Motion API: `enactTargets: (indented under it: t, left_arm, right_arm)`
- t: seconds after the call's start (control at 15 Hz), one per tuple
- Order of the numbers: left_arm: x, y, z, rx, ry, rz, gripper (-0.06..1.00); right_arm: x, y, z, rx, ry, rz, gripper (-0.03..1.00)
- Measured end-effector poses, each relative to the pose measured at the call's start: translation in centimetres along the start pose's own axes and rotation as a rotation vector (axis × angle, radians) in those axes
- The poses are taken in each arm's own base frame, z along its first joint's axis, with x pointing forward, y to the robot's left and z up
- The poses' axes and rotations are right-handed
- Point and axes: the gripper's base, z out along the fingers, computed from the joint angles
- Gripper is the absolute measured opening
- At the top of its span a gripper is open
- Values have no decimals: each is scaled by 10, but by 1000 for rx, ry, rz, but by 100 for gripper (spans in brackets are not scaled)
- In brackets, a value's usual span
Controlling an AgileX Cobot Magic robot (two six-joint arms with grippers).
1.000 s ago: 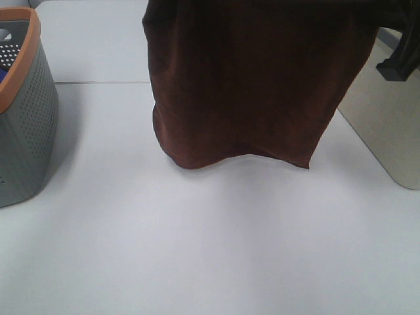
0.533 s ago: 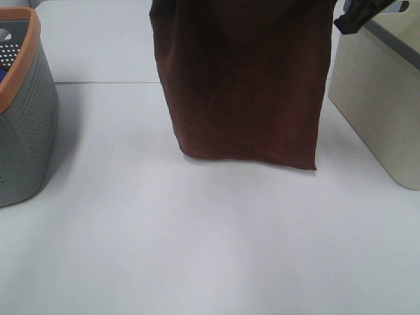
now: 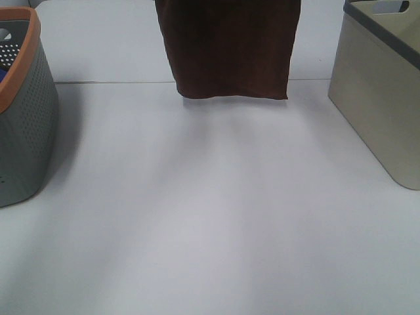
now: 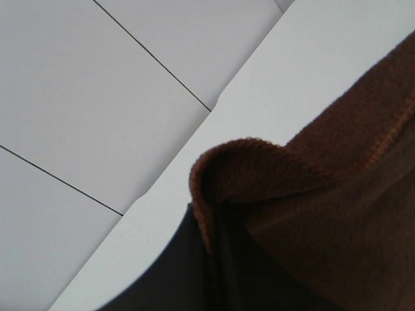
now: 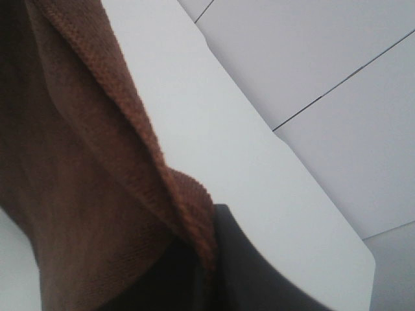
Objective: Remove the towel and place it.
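Towel (image 3: 230, 49) hangs like a flat curtain over the middle of the bench's (image 3: 210, 230) far edge. Its top runs out of the high view, and its lower hem looks clear of the surface, with a soft shadow spread beneath.

You hold it by its two upper corners. In the left wrist view the left gripper (image 4: 206, 227) is clenched on a bunched corner, and the stitched hem folds over the dark finger. In the right wrist view the right gripper (image 5: 209, 249) is clamped on the opposite corner in the same way. Neither gripper shows in the high view.

Pinching both corners with the arms apart is what keeps the cloth spread rather than roped up, so you can likely lay it down flat. Carrying it this high seems meant to keep the hem from dragging on the bench or catching a rim.

The grey basket (image 3: 26, 118) sits at the left edge and the beige bin (image 3: 374, 111) at the right edge. The towel hangs between them and touches neither. Removal looks done, and placing is what remains.

The cloth is soft and will sway, so lower both corners evenly. If one side leads, the hem folds under itself.
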Motion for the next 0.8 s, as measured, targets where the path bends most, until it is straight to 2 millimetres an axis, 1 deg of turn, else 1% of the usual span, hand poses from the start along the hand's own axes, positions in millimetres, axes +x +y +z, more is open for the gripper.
enactTargets:
  t: [0.13, 0.2, 0.27, 0.33, 0.47, 0.53, 0.67, 0.8]
  left_arm:
    - [15, -10, 11, 24, 58, 3, 1]
    - [21, -18, 15, 44, 102, -5, 1]
    - [23, -22, 16, 58, 129, -15, 1]
    - [26, -32, 15, 89, 194, -40, 1]
    - [34, -49, 11, 165, 346, -73, 1]
    - [42, -56, 10, 212, 423, -77, 1]
    - [55, -70, 2, 369, 574, -76, 1]
    - [59, -79, -6, 494, 646, -57, 1]
  right_arm:
    - [11, 13, 12, -79, 33, 6, 0]
    - [17, 23, 17, -149, 55, 9, 0]
    - [20, 28, 19, -188, 66, 11, 0]
    - [25, 37, 21, -266, 84, 12, 0]
    - [33, 55, 21, -429, 135, 25, 0]
    - [38, 62, 19, -500, 177, 32, 0]
    - [50, 70, 14, -597, 309, 40, 0]
    - [56, 76, 6, -680, 411, 83, 0]
